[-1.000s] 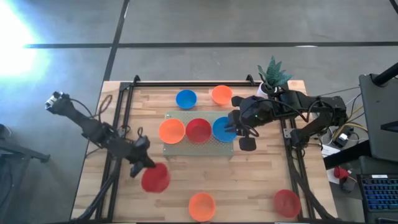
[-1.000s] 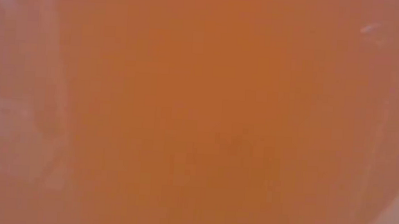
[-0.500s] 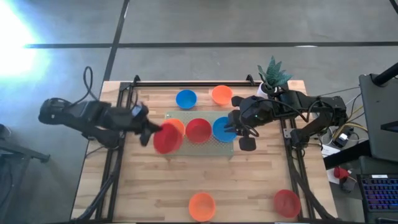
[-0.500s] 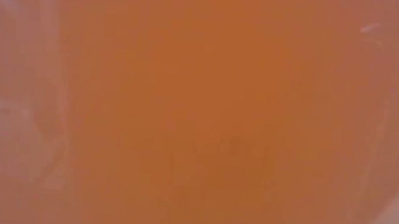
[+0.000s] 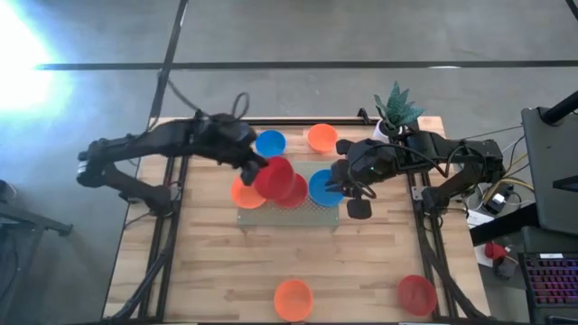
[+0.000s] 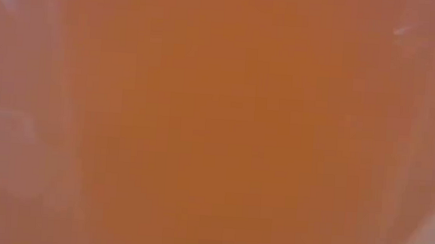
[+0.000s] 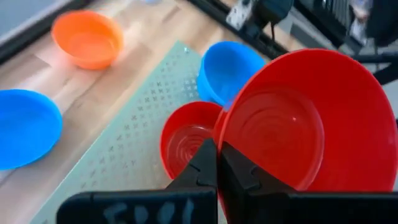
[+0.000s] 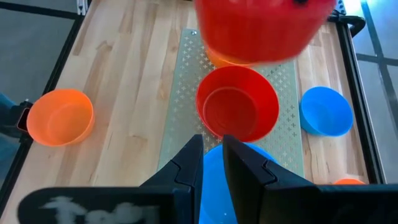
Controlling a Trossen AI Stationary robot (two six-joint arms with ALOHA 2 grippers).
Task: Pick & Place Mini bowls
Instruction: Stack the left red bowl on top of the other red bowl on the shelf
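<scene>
- At the near edge of the counter [image 5: 379, 271], an orange bowl [image 5: 293, 299] sits at about 6 o'clock and a red bowl [image 5: 416, 294] at about 5 o'clock; the low view is filled by a blurred orange surface and shows nothing else.
- At the middle lies the pale green mat [image 5: 312, 213], carrying an orange mini bowl [image 5: 238, 192] at its 9 o'clock end, a red mini bowl [image 5: 295, 192] in the centre and a blue mini bowl [image 5: 323, 188] at its 3 o'clock end.
- The left end effector [image 5: 256, 171] reaches in from 9 o'clock, its fingers closed on the rim of a held red bowl [image 5: 272, 177], which hangs tilted above the mat, overlapping the orange and red mini bowls below.
- The right end effector [image 5: 340, 185] comes from 3 o'clock and hovers, slightly open and empty, above the blue mini bowl on the mat.
- Farther back, a second blue bowl [image 5: 270, 143] and a second orange bowl [image 5: 321, 137] rest on bare wood near 12 o'clock.
- A potted plant [image 5: 395, 110] stands at the far corner, near 1 o'clock.
</scene>
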